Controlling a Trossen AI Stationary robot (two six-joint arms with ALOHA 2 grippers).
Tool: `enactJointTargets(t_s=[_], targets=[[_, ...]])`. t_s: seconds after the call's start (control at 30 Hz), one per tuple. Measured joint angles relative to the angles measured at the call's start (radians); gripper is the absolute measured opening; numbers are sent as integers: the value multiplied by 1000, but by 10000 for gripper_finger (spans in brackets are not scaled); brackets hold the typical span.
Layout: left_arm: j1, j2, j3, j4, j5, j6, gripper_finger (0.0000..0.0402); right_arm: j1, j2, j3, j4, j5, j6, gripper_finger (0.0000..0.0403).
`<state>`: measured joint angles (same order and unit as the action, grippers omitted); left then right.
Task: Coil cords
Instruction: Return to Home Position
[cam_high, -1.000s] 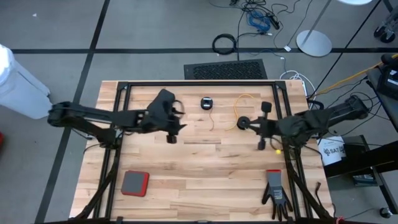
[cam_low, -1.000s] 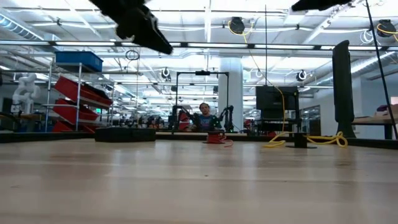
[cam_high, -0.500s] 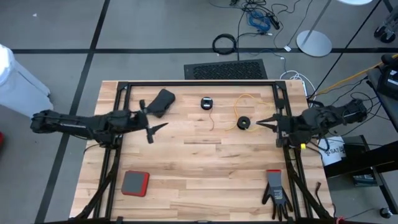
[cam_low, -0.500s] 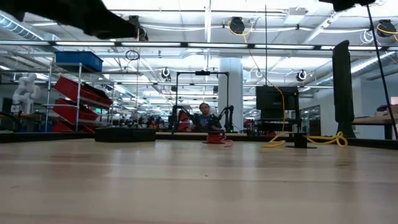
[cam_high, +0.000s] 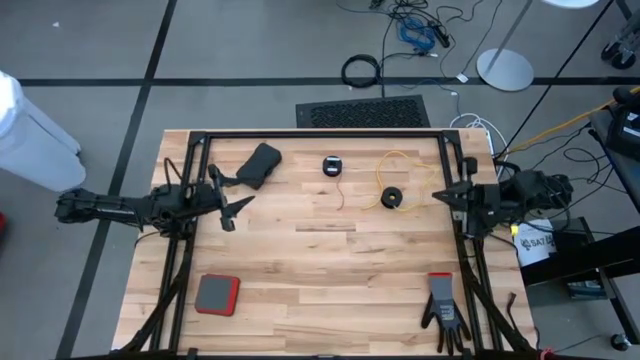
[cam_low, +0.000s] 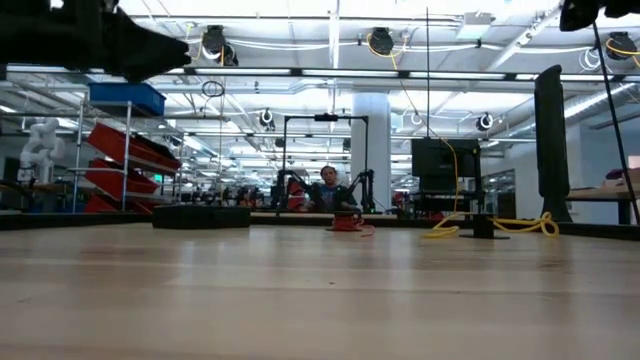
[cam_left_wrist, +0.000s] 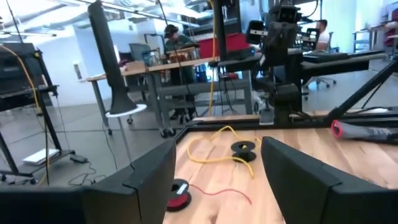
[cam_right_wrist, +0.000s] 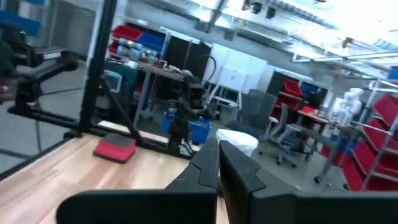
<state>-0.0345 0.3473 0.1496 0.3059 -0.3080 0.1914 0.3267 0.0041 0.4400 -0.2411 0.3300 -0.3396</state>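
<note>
The yellow cord (cam_high: 392, 163) lies in a loose loop on the far right of the table, by its black reel (cam_high: 393, 198); both also show in the left wrist view (cam_left_wrist: 243, 148). The dark reddish cord (cam_high: 340, 192) lies slack near its reel (cam_high: 333, 166), which looks red in the left wrist view (cam_left_wrist: 179, 193). My left gripper (cam_high: 225, 200) hovers open over the table's left side, well left of both cords (cam_left_wrist: 217, 155). My right gripper (cam_high: 441, 195) is shut at the table's right edge, right of the yellow cord's reel (cam_right_wrist: 217, 149).
A dark pouch-like object (cam_high: 258, 164) lies at the far left, beside my left gripper. A red and grey block (cam_high: 217, 294) lies near left, and a black glove (cam_high: 443, 305) near right. A black frame (cam_high: 320, 133) rims the table.
Both arms have drawn back from the table's middle: my left gripper toward the left edge, uncovering the dark pouch, and my right gripper toward the right edge, away from the yellow cord's reel. My right gripper has stayed shut. The cords and reels have stayed put.
</note>
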Motion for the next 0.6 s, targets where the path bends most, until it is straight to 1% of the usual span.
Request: enactJointTargets(t_s=[0.1,0.17,0.23,0.33,0.43,0.6], targets=[[0,-40,-60,50,0,-4,244,0,7,-29,69,-37,-38,0],[0,-62,-98,92,-1,-11,244,0,-2,-72,108,-93,-62,0],[1,-83,-137,110,-3,-26,244,0,-2,-107,158,-124,-85,0],[2,-102,-142,64,-4,-48,244,0,-2,-174,226,-124,-100,0],[2,-103,-142,72,4,-51,244,-1,-2,-229,269,-123,-103,0],[2,-103,-142,74,7,-29,244,-22,-2,-281,269,-126,-78,0]])
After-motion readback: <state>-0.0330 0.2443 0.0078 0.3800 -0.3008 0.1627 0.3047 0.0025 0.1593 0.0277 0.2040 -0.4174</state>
